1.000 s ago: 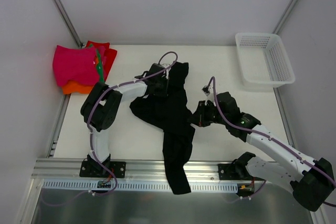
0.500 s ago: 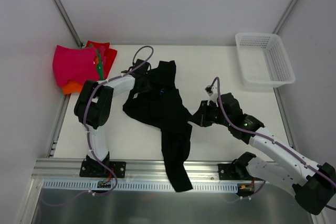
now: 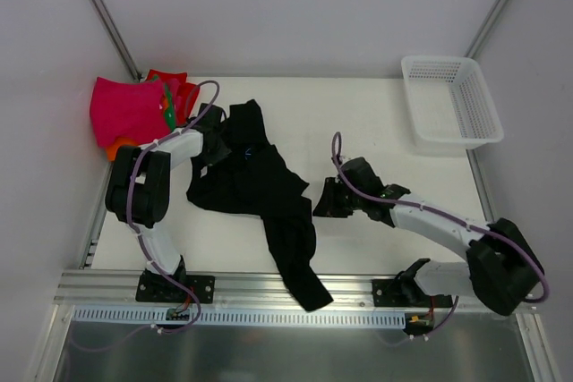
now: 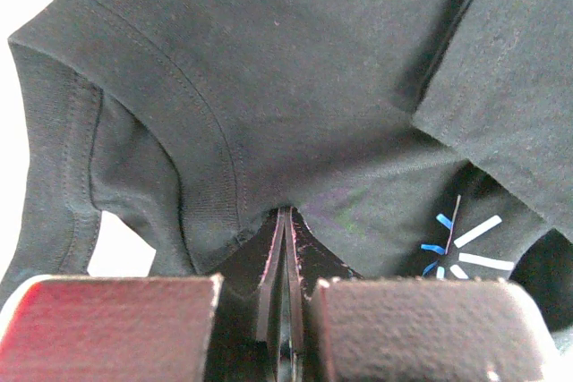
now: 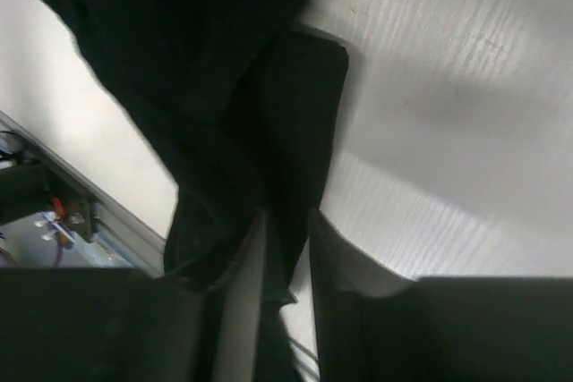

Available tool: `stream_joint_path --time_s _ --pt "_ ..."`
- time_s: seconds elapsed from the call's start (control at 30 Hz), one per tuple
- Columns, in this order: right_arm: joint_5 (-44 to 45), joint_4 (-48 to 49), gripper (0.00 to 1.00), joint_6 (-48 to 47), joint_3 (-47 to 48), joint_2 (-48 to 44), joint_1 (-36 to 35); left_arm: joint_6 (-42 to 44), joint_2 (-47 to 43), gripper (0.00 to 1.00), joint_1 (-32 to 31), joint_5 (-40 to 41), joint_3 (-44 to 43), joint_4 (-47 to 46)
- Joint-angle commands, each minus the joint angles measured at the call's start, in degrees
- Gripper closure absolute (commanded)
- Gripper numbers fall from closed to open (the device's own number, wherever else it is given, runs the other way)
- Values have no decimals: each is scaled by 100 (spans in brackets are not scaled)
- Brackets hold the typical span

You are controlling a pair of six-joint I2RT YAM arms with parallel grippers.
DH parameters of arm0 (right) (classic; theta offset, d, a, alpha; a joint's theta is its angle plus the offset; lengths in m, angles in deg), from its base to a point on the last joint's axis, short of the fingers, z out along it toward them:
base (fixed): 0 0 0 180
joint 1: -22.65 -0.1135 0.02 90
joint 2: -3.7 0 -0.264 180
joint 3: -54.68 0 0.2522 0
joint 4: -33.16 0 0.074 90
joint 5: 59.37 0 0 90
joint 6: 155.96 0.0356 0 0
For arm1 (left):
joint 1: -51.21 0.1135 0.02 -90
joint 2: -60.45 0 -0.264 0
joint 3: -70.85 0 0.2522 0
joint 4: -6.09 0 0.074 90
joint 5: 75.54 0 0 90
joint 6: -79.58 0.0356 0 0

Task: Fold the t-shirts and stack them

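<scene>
The left gripper (image 4: 286, 221) pinches the black t-shirt (image 3: 258, 183) at its far-left part; the right gripper (image 5: 286, 223) is narrowly parted and empty beside the shirt.

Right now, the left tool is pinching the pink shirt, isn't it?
Not quite. The left tool is pinching the black shirt. The left wrist view shows the dark cloth caught between its closed fingers.
</scene>
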Motion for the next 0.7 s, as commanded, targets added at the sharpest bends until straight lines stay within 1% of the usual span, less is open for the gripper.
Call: stream_joint_path --time_s 0.0,0.03,0.13,0.3,0.4,0.5,0.53,0.6,0.67 --pt "-419 999 68 193 22 721 -33 -67 -168 100 10 -157 -29 133" --pt "-419 1071 56 193 57 854 -42 -66 -142 100 10 -210 -29 124" --pt "-463 1186 48 176 259 1355 -42 -40 -124 100 10 -236 15 124" --pt "-718 1572 47 316 330 1734 -42 -14 -229 100 10 -184 68 115" --pt "-832 1835 50 421 295 1866 -86 -14 -265 100 10 -210 68 124" --pt "-1069 2318 60 702 277 2164 -174 -48 -256 100 10 -254 77 115" --pt "-1157 2459 66 860 304 2287 -200 -57 -256 100 10 -263 86 107" --pt "-1359 2880 70 1027 330 2690 -270 -75 -265 100 10 -271 112 89" --pt "-1447 3057 74 1168 444 2946 -315 -66 -282 100 10 -263 156 80"
